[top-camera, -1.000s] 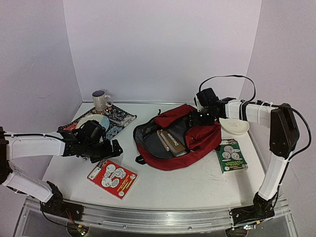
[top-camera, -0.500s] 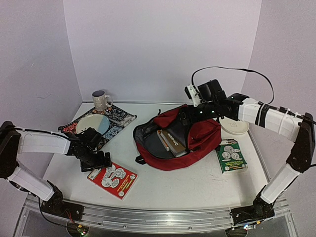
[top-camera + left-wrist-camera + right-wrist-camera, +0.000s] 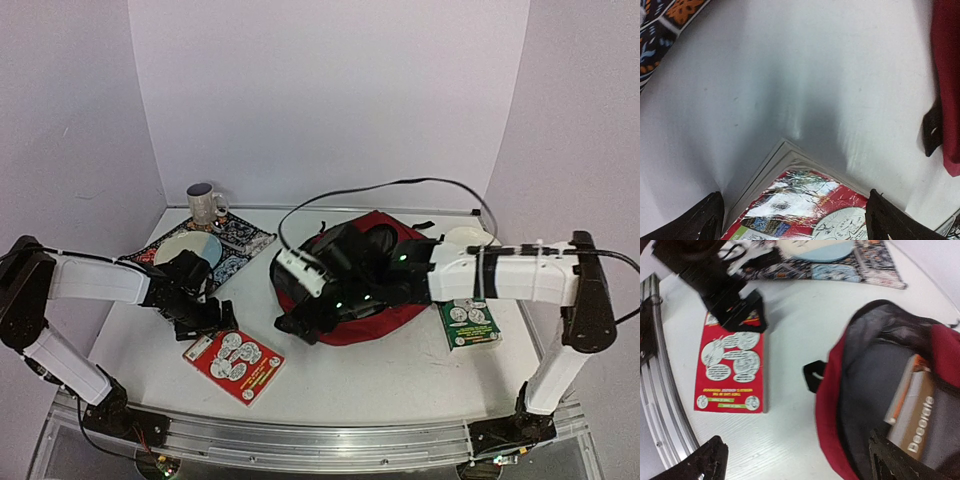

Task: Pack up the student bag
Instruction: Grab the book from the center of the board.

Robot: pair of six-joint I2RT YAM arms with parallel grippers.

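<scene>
The student bag (image 3: 372, 326) is a dark red backpack lying at mid-table with its mouth open toward the left. My right arm stretches across it and hides most of it. My right gripper (image 3: 300, 322) hangs open over the bag's left rim (image 3: 832, 405), one fingertip above the table and the other above the grey lining. A brown book (image 3: 912, 420) lies inside the bag. A red book (image 3: 232, 365) lies flat in front of the left arm. My left gripper (image 3: 212, 322) stands open over its far corner (image 3: 805, 210), a finger (image 3: 702, 220) on either side, holding nothing.
A green book (image 3: 468, 322) lies right of the bag, with a white bowl (image 3: 468, 238) behind it. At the back left a patterned mat (image 3: 240, 240) carries a plate (image 3: 185, 248) and a mug (image 3: 205, 205). The table's metal front rail (image 3: 660, 405) is near the red book.
My right arm swung from the bag's back right across to its open left side, its jaws opening wider. My left gripper dropped forward to the red book's far corner.
</scene>
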